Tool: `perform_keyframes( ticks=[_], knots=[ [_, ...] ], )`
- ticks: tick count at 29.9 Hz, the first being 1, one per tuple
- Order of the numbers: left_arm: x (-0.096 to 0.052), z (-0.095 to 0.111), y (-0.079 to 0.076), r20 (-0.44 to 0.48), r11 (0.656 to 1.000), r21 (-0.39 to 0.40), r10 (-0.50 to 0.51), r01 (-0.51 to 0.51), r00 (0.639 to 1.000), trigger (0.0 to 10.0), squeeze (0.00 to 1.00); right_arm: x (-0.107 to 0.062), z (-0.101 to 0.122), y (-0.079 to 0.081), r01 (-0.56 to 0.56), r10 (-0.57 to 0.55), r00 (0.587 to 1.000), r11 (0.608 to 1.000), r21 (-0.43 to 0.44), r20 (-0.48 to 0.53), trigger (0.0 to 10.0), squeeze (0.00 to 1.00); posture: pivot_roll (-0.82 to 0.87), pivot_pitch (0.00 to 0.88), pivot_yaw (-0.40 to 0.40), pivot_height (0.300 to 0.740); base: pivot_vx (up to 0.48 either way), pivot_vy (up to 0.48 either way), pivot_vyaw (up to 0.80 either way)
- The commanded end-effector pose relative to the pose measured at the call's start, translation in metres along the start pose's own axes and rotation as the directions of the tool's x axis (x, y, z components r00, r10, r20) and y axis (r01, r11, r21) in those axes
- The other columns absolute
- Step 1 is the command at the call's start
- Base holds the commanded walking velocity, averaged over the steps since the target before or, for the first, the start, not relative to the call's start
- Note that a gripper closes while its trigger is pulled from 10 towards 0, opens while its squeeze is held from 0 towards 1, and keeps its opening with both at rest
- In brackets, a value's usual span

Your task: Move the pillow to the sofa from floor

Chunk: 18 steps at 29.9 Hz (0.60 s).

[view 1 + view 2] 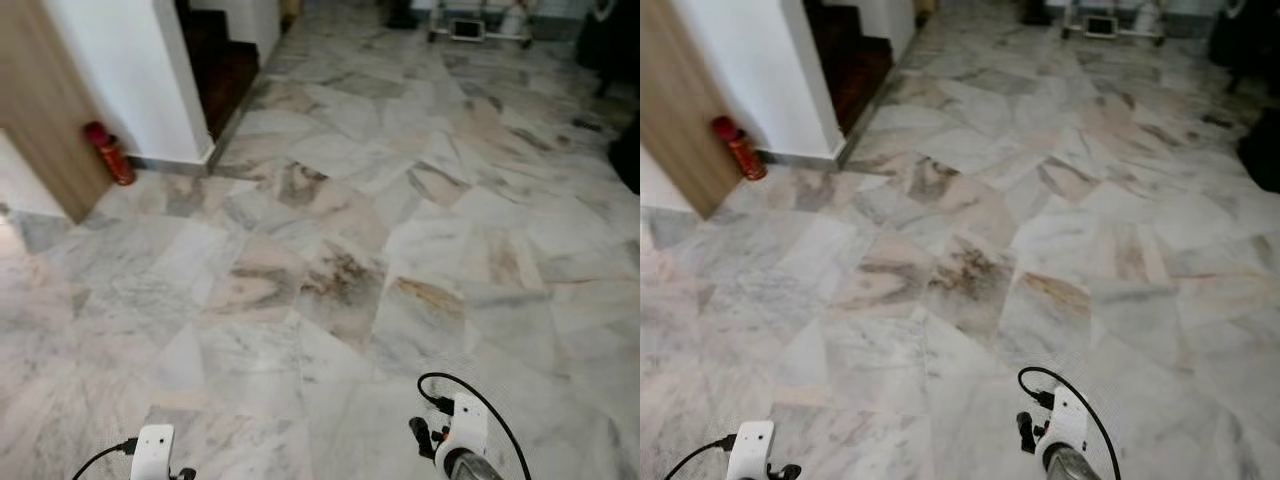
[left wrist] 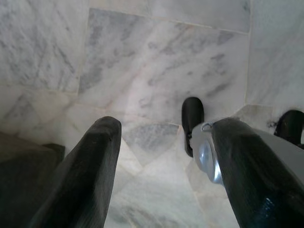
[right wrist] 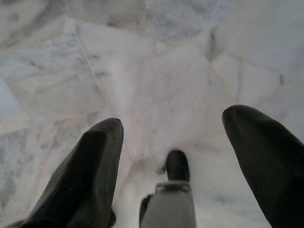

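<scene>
White wrist housings [image 1: 462,425] trail looping black cables [image 1: 478,392]; the fingers [image 3: 85,175] are thick, rounded, matte black.

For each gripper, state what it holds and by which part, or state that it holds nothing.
Nothing is held: the left gripper and right gripper are both open over the marble floor.

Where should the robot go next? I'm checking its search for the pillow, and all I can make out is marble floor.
Probably turn to scan the room. The marble floor ahead holds a red fire extinguisher by the wall and a wheeled cart far off. Both the left gripper and right gripper hang open above bare tiles.
</scene>
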<state>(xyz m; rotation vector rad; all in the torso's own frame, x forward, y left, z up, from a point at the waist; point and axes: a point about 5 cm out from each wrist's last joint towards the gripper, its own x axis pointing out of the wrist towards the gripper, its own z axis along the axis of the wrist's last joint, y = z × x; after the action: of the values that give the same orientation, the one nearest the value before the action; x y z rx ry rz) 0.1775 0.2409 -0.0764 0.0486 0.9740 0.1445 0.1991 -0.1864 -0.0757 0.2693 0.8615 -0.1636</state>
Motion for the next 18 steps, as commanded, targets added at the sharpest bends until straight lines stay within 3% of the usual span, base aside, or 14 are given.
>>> perform_keyframes(
  ticks=[1, 7, 12, 15, 18],
  knots=[
    [-0.0007, -0.0054, 0.0003, -0.014, 1.000, -0.019, 0.006, -0.006, 1.000, 10.0, 0.00, -0.0018, -0.0089, -0.0034, 0.013, -0.013, 0.999, 1.000, 0.016, -0.034, 10.0, 0.00, 0.05, 0.045, -0.027, 0.740, 0.000, 0.000, 0.00],
    [-0.0009, -0.0055, -0.0013, 0.000, 0.999, -0.046, -0.008, 0.008, 1.000, 10.0, 0.00, -0.0018, -0.0094, -0.0029, -0.008, 0.008, 0.999, 1.000, 0.007, -0.045, 10.0, 0.00, 0.04, 0.042, -0.028, 0.740, 0.000, 0.000, 0.00],
    [-0.0007, -0.0053, -0.0038, 0.001, 0.999, -0.046, -0.025, 0.025, 1.000, 10.0, 0.00, -0.0014, -0.0056, -0.0069, -0.012, -0.002, 0.997, 0.982, -0.188, -0.072, 10.0, 0.00, 0.03, 0.058, -0.029, 0.740, 0.000, 0.000, 0.00],
    [-0.0007, -0.0059, -0.0043, -0.002, 0.999, -0.031, -0.029, 0.029, 1.000, 10.0, 0.00, -0.0009, -0.0038, -0.0068, -0.068, 0.031, 0.992, 0.942, -0.328, -0.118, 10.0, 0.00, 0.03, 0.064, -0.029, 0.740, 0.000, 0.000, 0.00],
    [-0.0010, -0.0070, -0.0042, -0.003, 0.999, -0.029, -0.032, 0.032, 0.999, 10.0, 0.00, -0.0008, -0.0035, -0.0072, -0.066, 0.026, 0.992, 0.938, -0.342, -0.121, 10.0, 0.00, 0.03, 0.072, -0.026, 0.740, 0.000, 0.000, 0.00]
  ],
)
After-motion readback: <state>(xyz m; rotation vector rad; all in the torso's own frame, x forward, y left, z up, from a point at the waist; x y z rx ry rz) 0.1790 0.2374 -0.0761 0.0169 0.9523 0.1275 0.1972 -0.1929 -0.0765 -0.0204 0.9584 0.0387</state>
